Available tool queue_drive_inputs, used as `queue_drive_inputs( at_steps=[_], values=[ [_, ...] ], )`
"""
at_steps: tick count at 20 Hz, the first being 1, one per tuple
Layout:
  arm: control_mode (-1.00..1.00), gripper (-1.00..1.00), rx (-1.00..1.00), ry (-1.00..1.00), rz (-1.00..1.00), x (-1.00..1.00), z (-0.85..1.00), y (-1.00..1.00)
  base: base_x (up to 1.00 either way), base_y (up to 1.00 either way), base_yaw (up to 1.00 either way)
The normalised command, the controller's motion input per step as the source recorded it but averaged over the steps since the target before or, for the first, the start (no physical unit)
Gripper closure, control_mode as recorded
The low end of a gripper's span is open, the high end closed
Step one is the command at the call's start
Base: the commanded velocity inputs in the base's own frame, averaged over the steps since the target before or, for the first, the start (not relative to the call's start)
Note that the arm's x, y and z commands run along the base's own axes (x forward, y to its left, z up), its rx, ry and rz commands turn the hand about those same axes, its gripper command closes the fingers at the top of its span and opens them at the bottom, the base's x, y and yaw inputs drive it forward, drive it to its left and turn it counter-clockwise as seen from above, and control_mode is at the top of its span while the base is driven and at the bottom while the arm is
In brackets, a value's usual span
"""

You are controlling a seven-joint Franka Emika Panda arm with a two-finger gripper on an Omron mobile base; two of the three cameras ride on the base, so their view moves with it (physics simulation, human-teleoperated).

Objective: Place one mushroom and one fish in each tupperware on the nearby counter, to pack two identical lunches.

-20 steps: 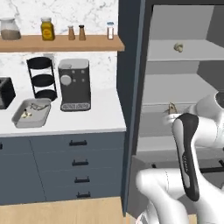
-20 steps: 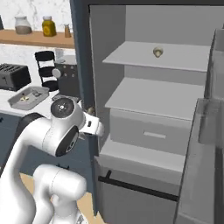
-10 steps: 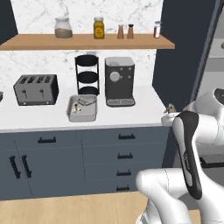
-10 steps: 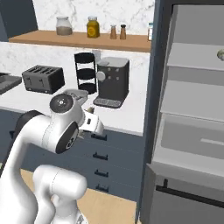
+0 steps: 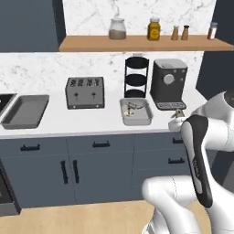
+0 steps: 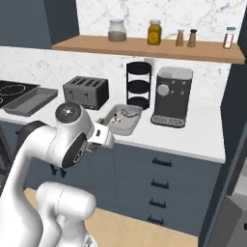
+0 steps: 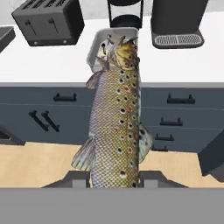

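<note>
Our base has swung away from the open fridge, so both base views now face the long white surface rather than the fridge shelves; the kitchen things themselves have not moved. Our pincer is clamped on a speckled fish, which points toward the tupperware in front of the black round rack. That tray already holds something we cannot identify. A second tupperware lies well to the left of the toaster and looks empty. We judge this fish is bound for one tray, with packing far from finished.
</note>
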Motion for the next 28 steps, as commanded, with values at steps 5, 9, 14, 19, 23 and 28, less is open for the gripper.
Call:
queue_drive_inputs(
  at_steps=[5,9,14,19,23,28],
  values=[
    [1.0,1.0,0.0,0.0,0.0,0.0,0.0,0.0,0.55,1.0,0.0],
    [1.0,1.0,0.0,0.0,0.0,0.0,0.0,0.0,1.0,1.0,-0.04],
    [1.0,1.0,0.0,0.0,0.0,0.0,0.0,0.0,0.9,1.0,-0.06],
    [1.0,1.0,0.0,0.0,0.0,0.0,0.0,0.0,0.88,1.0,-0.08],
    [-1.0,1.0,-0.02,0.0,-0.05,0.5,-0.29,0.34,0.49,0.5,-0.06],
    [-1.0,1.0,-0.08,0.07,-0.03,0.96,-0.87,0.53,0.0,0.0,0.0]
  ],
)
